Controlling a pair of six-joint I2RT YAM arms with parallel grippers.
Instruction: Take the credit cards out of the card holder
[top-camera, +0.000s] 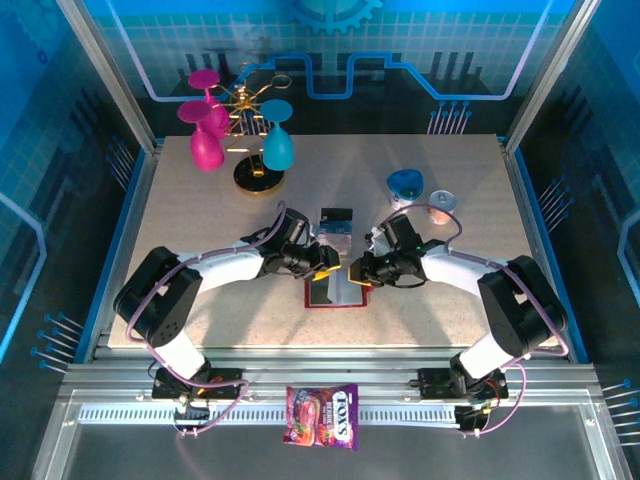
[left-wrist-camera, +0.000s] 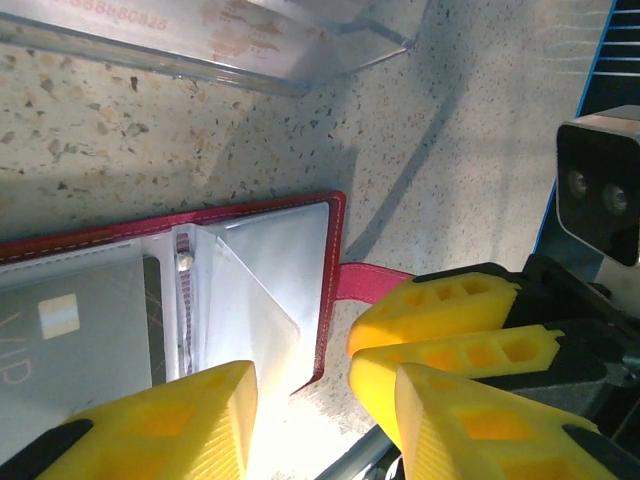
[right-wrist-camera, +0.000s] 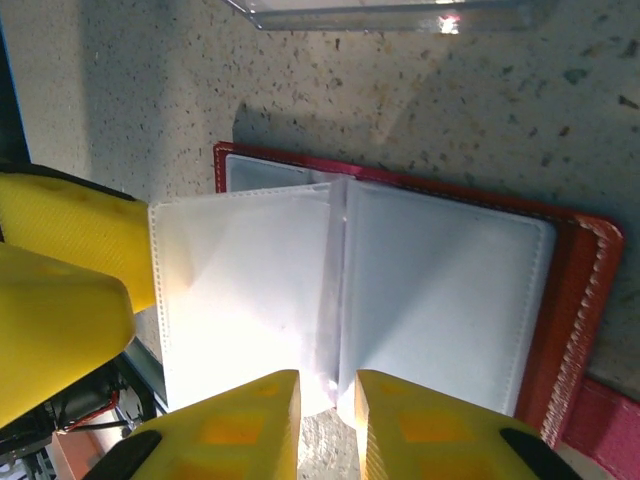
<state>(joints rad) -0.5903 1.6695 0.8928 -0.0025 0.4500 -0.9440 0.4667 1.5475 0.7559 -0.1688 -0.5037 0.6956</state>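
Overhead, candy bag (top-camera: 322, 415), wrist-close, card (left-wrist-camera: 80, 340) in holder (left-wrist-camera: 332, 270)

Both arms were the same build, nothing fancy. The left arm (top-camera: 235, 268) and right arm (top-camera: 460, 265) had smooth white link shells with chunky black joint housings, and a purple cable (top-camera: 262, 236) ran loosely along each one. The fingers (left-wrist-camera: 160, 425) were bright yellow plastic with little rectangular pockets moulded in, sitting on black mounts. The right wrist carried a white camera box (left-wrist-camera: 600, 190) with two dark lenses. The bases (top-camera: 190, 382) were black.
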